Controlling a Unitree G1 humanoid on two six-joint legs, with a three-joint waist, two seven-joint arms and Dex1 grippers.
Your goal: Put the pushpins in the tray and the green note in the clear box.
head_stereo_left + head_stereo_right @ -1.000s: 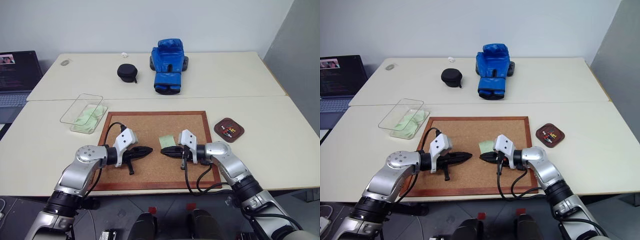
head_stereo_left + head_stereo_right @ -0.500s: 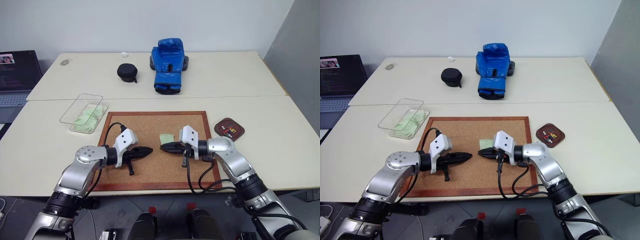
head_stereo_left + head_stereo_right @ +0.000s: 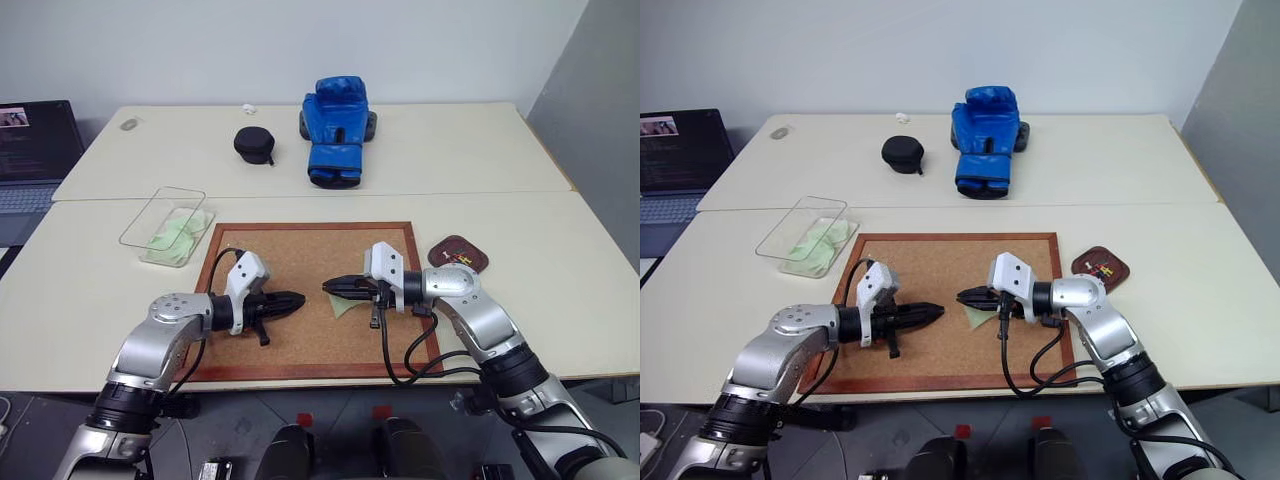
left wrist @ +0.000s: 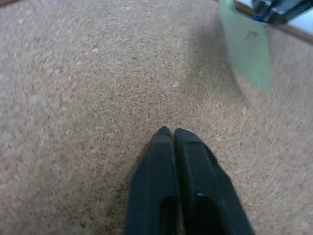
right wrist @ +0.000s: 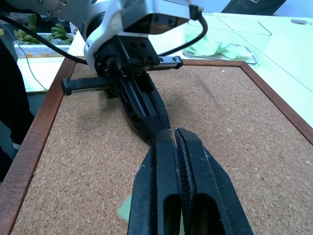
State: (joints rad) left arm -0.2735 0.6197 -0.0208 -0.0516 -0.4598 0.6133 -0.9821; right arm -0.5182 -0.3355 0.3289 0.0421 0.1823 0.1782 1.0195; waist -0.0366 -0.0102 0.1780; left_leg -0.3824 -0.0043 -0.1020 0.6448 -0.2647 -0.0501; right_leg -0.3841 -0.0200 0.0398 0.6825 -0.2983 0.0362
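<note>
My right gripper is shut on the green note. The pale slip hangs from its fingertips just above the cork board and also shows in the left wrist view. Facing it tip to tip across a small gap, my left gripper hovers low over the board with its fingers pressed together and nothing between them. The clear box stands off the board's far left corner with several green slips inside. The pushpins lie in the dark reddish-brown tray, right of the board.
The wood-framed cork board covers the near middle of the table. Farther back are a blue boxing glove and a black round case. A laptop sits at the far left.
My right gripper has risen with the green note, lifting it off the cork board so that it hangs free. My left gripper has rolled a little in place.
</note>
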